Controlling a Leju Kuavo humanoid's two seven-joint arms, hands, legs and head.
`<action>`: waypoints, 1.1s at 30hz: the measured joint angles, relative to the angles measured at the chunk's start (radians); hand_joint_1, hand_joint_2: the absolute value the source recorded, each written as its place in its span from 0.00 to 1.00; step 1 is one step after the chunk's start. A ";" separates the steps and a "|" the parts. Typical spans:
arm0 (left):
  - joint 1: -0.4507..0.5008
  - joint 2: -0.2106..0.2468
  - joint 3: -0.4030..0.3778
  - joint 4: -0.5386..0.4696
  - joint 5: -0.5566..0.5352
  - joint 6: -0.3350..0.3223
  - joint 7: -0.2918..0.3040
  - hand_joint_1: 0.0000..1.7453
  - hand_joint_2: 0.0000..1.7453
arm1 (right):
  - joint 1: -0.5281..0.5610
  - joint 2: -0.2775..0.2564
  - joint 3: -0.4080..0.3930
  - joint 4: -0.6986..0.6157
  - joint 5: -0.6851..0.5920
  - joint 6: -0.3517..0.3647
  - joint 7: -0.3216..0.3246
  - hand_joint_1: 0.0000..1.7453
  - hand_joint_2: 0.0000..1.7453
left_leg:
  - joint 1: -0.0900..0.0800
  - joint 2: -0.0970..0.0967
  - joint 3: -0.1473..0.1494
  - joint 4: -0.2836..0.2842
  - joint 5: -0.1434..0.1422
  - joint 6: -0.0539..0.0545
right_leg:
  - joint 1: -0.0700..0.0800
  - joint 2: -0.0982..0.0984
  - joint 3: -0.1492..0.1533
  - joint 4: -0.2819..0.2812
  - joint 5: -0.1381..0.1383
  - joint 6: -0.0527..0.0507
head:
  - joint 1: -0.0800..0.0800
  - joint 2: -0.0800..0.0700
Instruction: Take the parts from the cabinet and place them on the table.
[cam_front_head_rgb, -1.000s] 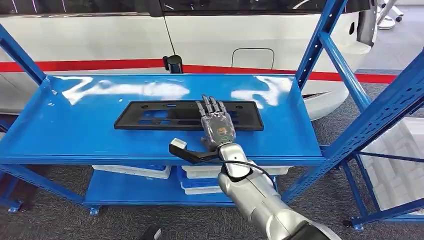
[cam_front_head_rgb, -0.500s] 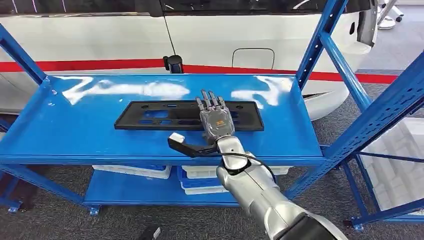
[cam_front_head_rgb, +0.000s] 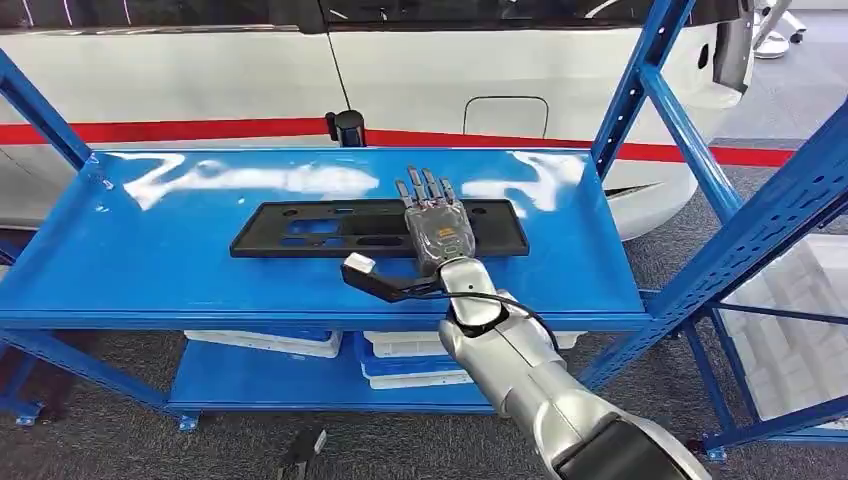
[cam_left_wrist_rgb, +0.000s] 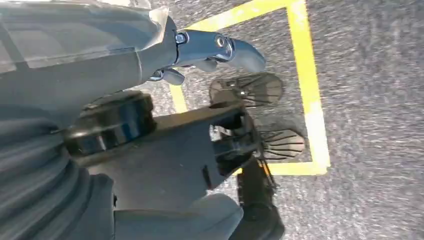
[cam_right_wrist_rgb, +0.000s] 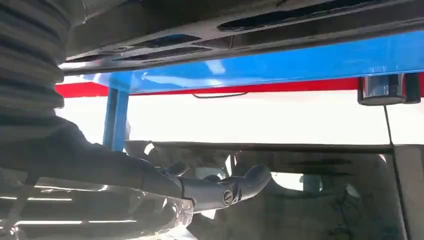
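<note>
We see a long black plastic part (cam_front_head_rgb: 330, 229) with rectangular cutouts lying flat, lengthwise, at the middle of the blue shelf (cam_front_head_rgb: 150, 260).

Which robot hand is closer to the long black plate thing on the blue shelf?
The right hand: it lies flat over the black part. The left hand hangs down by the floor, away from the shelf.

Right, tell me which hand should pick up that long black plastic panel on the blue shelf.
The right hand: it is already spread flat over the long black plastic panel on the blue shelf. The left hand hangs down by the floor, far from it.
</note>
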 joint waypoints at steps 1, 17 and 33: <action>-0.001 -0.002 0.000 0.000 0.002 0.007 -0.005 0.00 1.00 | -0.001 0.000 -0.001 0.002 0.000 0.000 -0.004 1.00 1.00 | 0.000 0.000 0.000 0.000 0.000 0.000 | 0.000 0.000 0.000 0.000 0.000 0.000 | -0.001 0.000; 0.000 -0.002 -0.011 0.001 0.026 0.092 -0.091 0.00 1.00 | -0.004 0.016 -0.034 0.012 -0.059 0.032 -0.127 1.00 1.00 | 0.000 0.001 0.000 0.000 0.000 0.000 | 0.000 0.001 -0.001 0.000 0.000 0.000 | -0.001 0.000; 0.006 0.011 -0.011 0.001 0.045 0.086 -0.105 0.00 1.00 | -0.004 0.020 -0.036 0.012 -0.086 0.038 -0.151 1.00 1.00 | 0.000 0.000 -0.001 0.000 0.000 0.000 | 0.000 0.001 0.000 0.000 0.000 0.000 | -0.001 0.000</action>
